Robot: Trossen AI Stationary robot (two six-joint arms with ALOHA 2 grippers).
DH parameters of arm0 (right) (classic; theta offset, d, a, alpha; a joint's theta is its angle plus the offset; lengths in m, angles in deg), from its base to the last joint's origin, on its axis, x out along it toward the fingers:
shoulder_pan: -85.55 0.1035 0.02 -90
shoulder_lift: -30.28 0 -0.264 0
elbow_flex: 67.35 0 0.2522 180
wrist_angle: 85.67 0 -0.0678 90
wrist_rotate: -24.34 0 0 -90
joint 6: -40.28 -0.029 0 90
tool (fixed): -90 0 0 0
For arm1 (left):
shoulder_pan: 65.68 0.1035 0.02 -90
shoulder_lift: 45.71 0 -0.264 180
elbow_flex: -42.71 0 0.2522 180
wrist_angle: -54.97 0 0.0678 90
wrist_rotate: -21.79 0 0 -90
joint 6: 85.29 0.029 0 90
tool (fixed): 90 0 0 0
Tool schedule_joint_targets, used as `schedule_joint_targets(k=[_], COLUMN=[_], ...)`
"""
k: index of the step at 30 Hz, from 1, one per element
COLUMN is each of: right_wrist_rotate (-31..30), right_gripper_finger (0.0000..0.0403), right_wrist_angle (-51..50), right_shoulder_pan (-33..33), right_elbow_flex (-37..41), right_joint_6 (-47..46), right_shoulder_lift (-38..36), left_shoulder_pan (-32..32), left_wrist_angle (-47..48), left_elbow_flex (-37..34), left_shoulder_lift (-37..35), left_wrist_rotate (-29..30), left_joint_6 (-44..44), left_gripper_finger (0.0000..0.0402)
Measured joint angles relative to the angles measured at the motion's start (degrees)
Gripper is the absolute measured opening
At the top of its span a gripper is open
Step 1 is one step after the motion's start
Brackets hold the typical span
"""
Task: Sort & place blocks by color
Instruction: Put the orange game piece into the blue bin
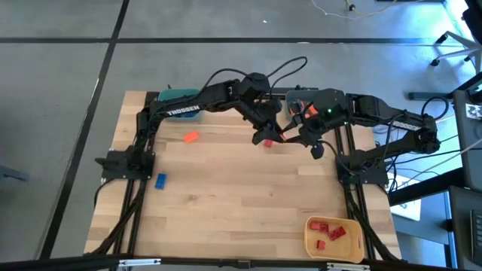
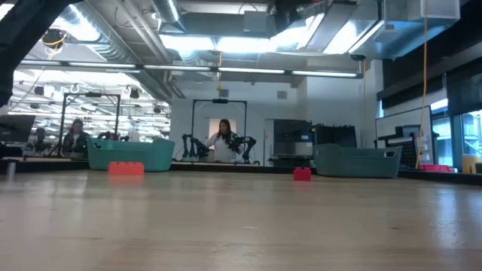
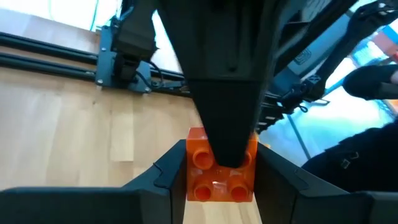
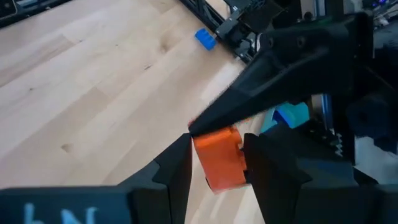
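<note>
An orange block (image 3: 221,168) hangs above the table's far middle, between both grippers. My left gripper (image 3: 221,180) reaches in from the left (image 1: 273,124) and is shut on it. My right gripper (image 4: 216,163) comes from the right (image 1: 295,129) and is around the same block (image 4: 217,158), not yet closed on it. On the table lie a red block (image 1: 265,141), another orange block (image 1: 190,138) and a blue block (image 1: 160,180). Neither gripper shows in the low view. My left gripper pinches the orange block's two opposite side walls (image 3: 189,171) between its fingers, with the studded face toward the wrist camera. The fingers come from the table's left, slanting a little down. The block is lifted clear of the table. My right gripper has the same block between its two part-open fingers (image 4: 177,165). One finger (image 3: 227,124) lies across the middle of the studded face (image 3: 202,155). The fingers come from the table's right, slanting down, crosswise to the left fingers. The block is clear of the table.
A teal bin (image 1: 177,95) stands at the far left and a grey-blue bin (image 2: 358,160) at the far right, under the right arm. A yellow bin (image 1: 354,245) holding red blocks sits at the near right corner. The table's middle and near left are bare wood.
</note>
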State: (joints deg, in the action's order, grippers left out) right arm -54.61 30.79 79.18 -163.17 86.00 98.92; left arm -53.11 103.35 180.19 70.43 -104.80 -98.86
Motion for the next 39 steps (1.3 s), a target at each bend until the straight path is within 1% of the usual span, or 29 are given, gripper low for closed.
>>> schedule_joint_targets(k=[7,12,23,26,29,33,34,36,39], right_wrist_rotate=[-0.92,-0.63,-0.37,-0.28,0.03,0.05,0.05,0.08,-0.11], right_gripper_finger=[0.0149,0.0149,0.0148,0.0134,0.0103,0.0101,0.0101,0.0100,0.0093], right_wrist_angle=[-0.04,0.14,0.95,1.03,0.99,0.96,0.93,0.92,0.75], right_shoulder_pan=[-0.02,-0.02,-0.02,-0.02,0.04,0.07,0.04,0.04,-0.12], right_elbow_flex=[0.02,0.02,0.00,0.00,0.00,0.00,0.00,0.00,0.00], right_joint_6=[0.02,0.02,0.06,0.14,1.26,1.32,1.31,0.91,-0.58], right_shoulder_lift=[0.00,0.00,1.93,1.82,1.81,1.81,1.81,1.81,1.85], left_shoulder_pan=[-0.06,-0.12,-0.07,-0.07,-0.06,-0.03,-0.01,-0.05,-0.14], left_wrist_angle=[0.12,-1.48,-2.07,-2.28,-2.27,-2.28,-2.28,-2.28,-2.48], left_elbow_flex=[0.00,0.00,-0.02,-0.02,-0.02,-0.02,-0.02,-0.02,-0.02], left_shoulder_lift=[0.00,0.00,0.00,0.00,0.00,0.00,0.00,0.00,0.00], left_wrist_rotate=[-1.37,-2.25,-1.84,-1.84,-2.48,-2.47,-2.38,-1.93,1.14], left_joint_6=[-0.03,-0.02,-0.18,-0.10,-0.08,-0.04,-0.03,-0.03,0.25], left_gripper_finger=[0.0129,0.0129,0.0129,0.0129,0.0129,0.0129,0.0132,0.0151,0.0183])
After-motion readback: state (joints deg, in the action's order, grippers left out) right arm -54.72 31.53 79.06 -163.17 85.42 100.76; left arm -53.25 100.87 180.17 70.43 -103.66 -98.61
